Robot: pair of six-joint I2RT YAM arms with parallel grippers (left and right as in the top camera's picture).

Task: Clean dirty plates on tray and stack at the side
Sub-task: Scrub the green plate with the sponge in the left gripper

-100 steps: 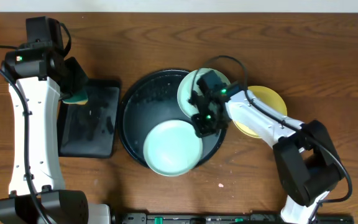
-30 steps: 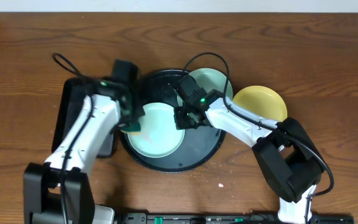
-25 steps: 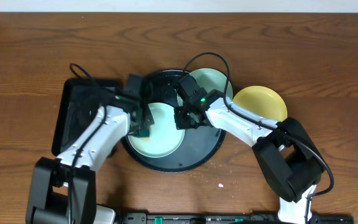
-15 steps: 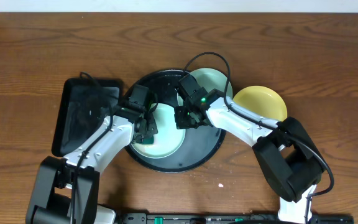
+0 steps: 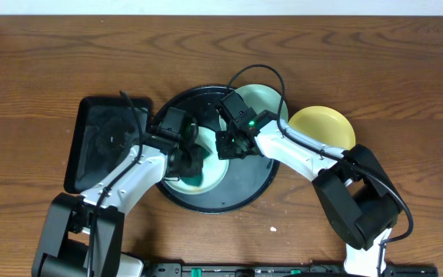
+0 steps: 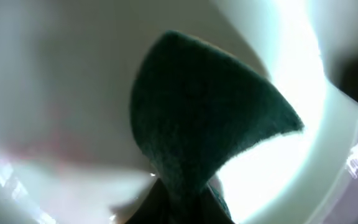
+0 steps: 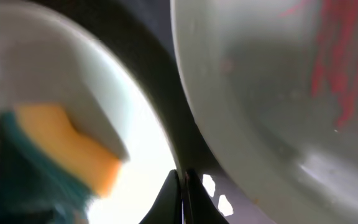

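Note:
A mint-green plate [image 5: 215,165] lies in the left half of the round black tray [image 5: 244,183]. My left gripper [image 5: 189,160] is shut on a green and yellow sponge [image 6: 197,118] and presses it on this plate's inside [image 6: 55,93]. My right gripper [image 5: 228,146] is shut on the plate's right rim [image 7: 148,118]; the sponge [image 7: 61,144] shows beyond it. A second mint-green plate [image 5: 264,104] sits on the tray's upper right rim and has red smears [image 7: 334,56]. The pale yellow plate [image 5: 325,127] lies on the wood table to the right of the tray.
A rectangular black tray [image 5: 102,146] lies to the left of the round tray, with no sponge on it. A black cable [image 5: 260,71] loops over the second mint-green plate. Bare wood tabletop [image 5: 375,69] lies at the back and far right.
My left arm carried the sponge from the rectangular tray to the mint-green plate and moved it rightward across the plate. My right gripper has stayed on the plate's rim.

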